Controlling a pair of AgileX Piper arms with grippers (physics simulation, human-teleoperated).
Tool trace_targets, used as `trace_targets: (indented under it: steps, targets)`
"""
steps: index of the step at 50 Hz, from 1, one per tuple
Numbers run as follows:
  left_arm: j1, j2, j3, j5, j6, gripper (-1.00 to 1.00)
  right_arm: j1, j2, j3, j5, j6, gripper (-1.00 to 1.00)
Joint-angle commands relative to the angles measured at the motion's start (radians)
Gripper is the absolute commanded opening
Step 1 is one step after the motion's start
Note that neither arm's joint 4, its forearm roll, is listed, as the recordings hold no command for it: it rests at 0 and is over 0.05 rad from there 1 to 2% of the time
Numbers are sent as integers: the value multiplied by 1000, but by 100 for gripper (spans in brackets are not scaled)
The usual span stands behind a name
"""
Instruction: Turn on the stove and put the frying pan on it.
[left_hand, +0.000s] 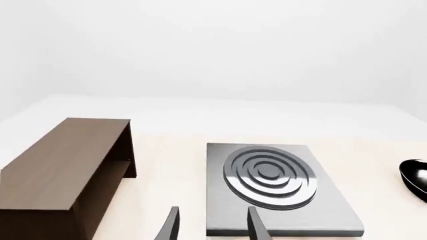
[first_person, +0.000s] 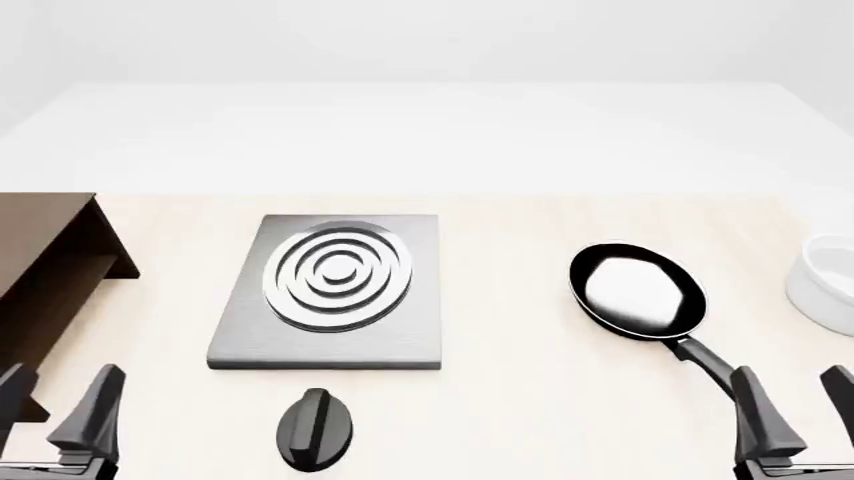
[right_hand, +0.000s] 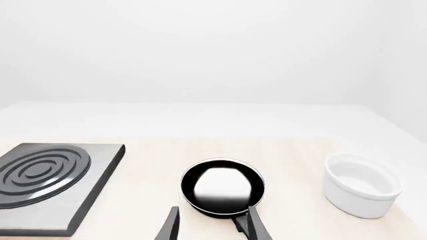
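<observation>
Pale wood tabletop (first_person: 534, 400) runs back to a plain white surround, with both arms low at its near edge.

Farthest left stands a brown wooden cabinet (first_person: 40, 270), open-fronted with a shelf inside, ahead of the left gripper (first_person: 60, 410) and slightly outboard of it. That gripper's two dark fingers (first_person: 96, 405) stand parted with nothing between them and touch nothing.

Ahead of those fingers and off toward the other arm lies the stove (first_person: 334, 345), a flat grey metal plate flat on the table, its round burner (first_person: 338, 272) of concentric rings sitting toward the far end. In the left wrist view the plate's near edge shows just beyond the fingertips, partly behind one of them. The black teardrop-shaped knob (first_person: 315, 428) lies on the table apart from the plate, just nearer than its near edge, roughly level with the fingers of both grippers and between them, closer to the left pair.

The frying pan (first_person: 638, 290) sits on the bare table, well apart from the stove, its glossy inside reflecting pale. Its long black handle (first_person: 705, 362) runs back toward the right gripper (first_person: 794, 415), ending close by that gripper's inner finger (first_person: 758, 410); whether they touch I cannot tell. Those fingers are spread and grasp nothing.

A white bowl (first_person: 825, 280) stands ahead of the right fingers, just beside the pan on its outer side.
</observation>
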Motion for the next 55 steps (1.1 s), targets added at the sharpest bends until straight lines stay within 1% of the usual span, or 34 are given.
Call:
trace_targets:
  steps: [1, 2, 4, 5, 6, 8, 9, 11, 14, 15, 17, 19, 21, 23, 25, 26, 27, 29, 31, 33, 35, 36, 37, 38, 39, 40, 41, 42, 43, 46, 50, 52, 54, 55]
  targets:
    - [-61, 7, -86, 128, -24, 100, 4, -1, 0, 3, -4, 100]
    - [-53, 31, -98, 140, -11, 100, 4, -1, 0, 3, -4, 100]
    - [-70, 9, -133, 193, 12, 100, 4, -1, 0, 4, -3, 100]
    - [-104, 12, -153, 223, -3, 100, 4, -1, 0, 5, -3, 100]
    - [-97, 8, -174, 254, -26, 100, 4, -1, 0, 6, -3, 100]
    - [-104, 11, -195, 288, -17, 100, 5, -1, 0, 7, -3, 100]
    - [-132, 12, -209, 313, -28, 100, 5, -1, 0, 7, -3, 100]
    - [-154, 22, -222, 340, -32, 100, 5, -1, 0, 7, -2, 100]
    - [-177, 32, -249, 410, -25, 100, 4, 0, 0, 8, -1, 100]
    - [-174, 3, -267, 441, -29, 100, 4, 1, 0, 8, -1, 100]
    - [-216, 20, -283, 478, -34, 100, 4, 2, 1, 7, 0, 100]
    - [-226, 19, -300, 511, -14, 100, 3, 3, 1, 7, 2, 100]
    - [-259, 28, -313, 539, -27, 100, 4, 4, 1, 7, 3, 100]
    - [-276, 46, -321, 562, -19, 100, 6, 4, 1, 6, 2, 100]
    - [-318, 32, -341, 589, -67, 100, 6, 6, 1, 5, 3, 100]
    - [-313, 34, -348, 602, -58, 100, 5, 7, 1, 4, 5, 100]
    - [-327, 49, -346, 605, -42, 100, 5, 10, 1, 2, 7, 100]
    - [-364, 59, -352, 609, -65, 100, 6, 14, 2, -1, 10, 100]
    - [-381, 85, -349, 614, -50, 100, 8, 14, 2, 0, 8, 100]
    - [-406, 95, -353, 619, -61, 100, 8, 14, 2, 0, 9, 100]
    - [-406, 95, -353, 619, -61, 100, 8, 14, 2, 0, 9, 100]
    - [-450, 142, -340, 601, -63, 100, 9, 18, 2, -2, 3, 100]
    - [-452, 150, -338, 599, -60, 100, 9, 19, 2, -4, 1, 100]
    - [-491, 177, -325, 577, -81, 100, 10, 18, 2, -2, -1, 100]
    - [-504, 188, -317, 567, -92, 100, 10, 10, 2, 6, -2, 100]
    - [-516, 204, -308, 554, -88, 100, 9, 10, 2, 5, -2, 100]
    - [-499, 218, -295, 547, -61, 100, 9, 10, 2, 5, -1, 100]
    - [-503, 219, -291, 541, -59, 100, 9, 7, 2, 8, -1, 100]
    - [-523, 224, -285, 533, -74, 100, 8, 8, 2, 8, 0, 100]
    - [-527, 269, -256, 493, -53, 100, 9, 8, 1, 9, -2, 100]
    - [-552, 290, -235, 458, -76, 100, 8, 11, 1, 6, -3, 100]
    - [-563, 319, -208, 418, -78, 100, 8, 12, 1, 5, -3, 100]
    - [-584, 330, -198, 394, -99, 100, 8, 16, 1, 3, -4, 100]
    - [-583, 345, -188, 378, -95, 100, 7, 21, 2, -1, -5, 100]
